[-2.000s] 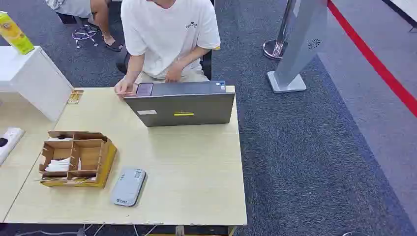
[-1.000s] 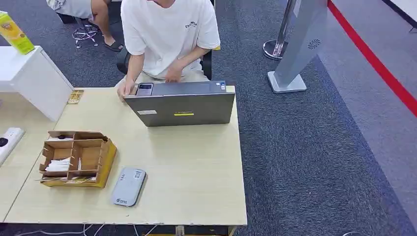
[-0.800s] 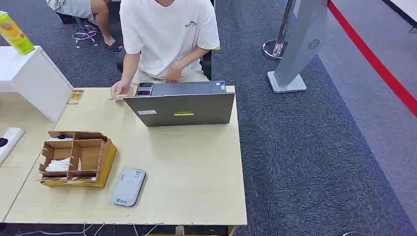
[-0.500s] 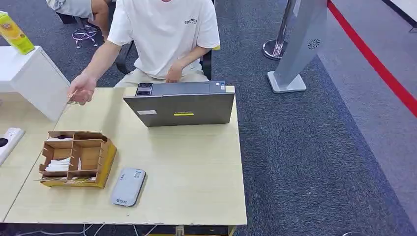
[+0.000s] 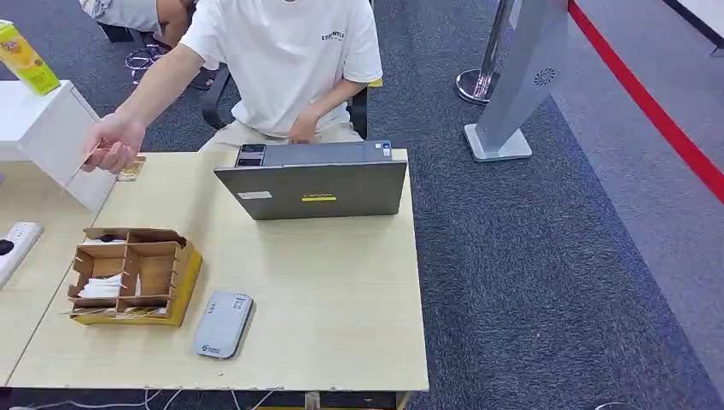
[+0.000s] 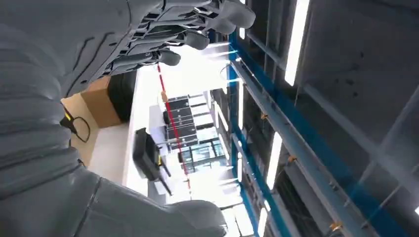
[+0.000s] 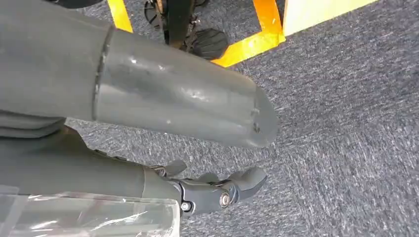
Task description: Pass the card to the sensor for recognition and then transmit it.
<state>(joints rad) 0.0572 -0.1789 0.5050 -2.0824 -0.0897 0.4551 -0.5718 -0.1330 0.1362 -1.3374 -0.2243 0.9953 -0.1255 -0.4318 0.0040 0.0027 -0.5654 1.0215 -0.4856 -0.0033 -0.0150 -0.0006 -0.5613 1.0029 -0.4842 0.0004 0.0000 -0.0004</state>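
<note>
A person in a white T-shirt (image 5: 286, 60) sits behind the table and reaches out to the far left corner. Their hand (image 5: 113, 143) pinches a thin card (image 5: 83, 162), seen edge-on, in the air. The grey card sensor (image 5: 222, 325) lies flat near the table's front edge, right of a cardboard organiser (image 5: 137, 275). My left hand (image 6: 163, 44) points up at a ceiling, fingers apart from the thumb, holding nothing. My right hand (image 7: 197, 148) hangs over grey carpet, its fingers (image 7: 217, 190) loosely spread and empty.
An open grey laptop (image 5: 316, 184) stands at the table's far side with a phone (image 5: 250, 155) beside it. A white box (image 5: 60, 137) with a yellow carton (image 5: 26, 55) and a power strip (image 5: 13, 243) sit at the left. The wooden table (image 5: 341, 290) ends at carpet on the right.
The person's hand has lifted a card from beside the laptop and carried it left, out over the table's far left corner. The sensor and organiser have not moved.
</note>
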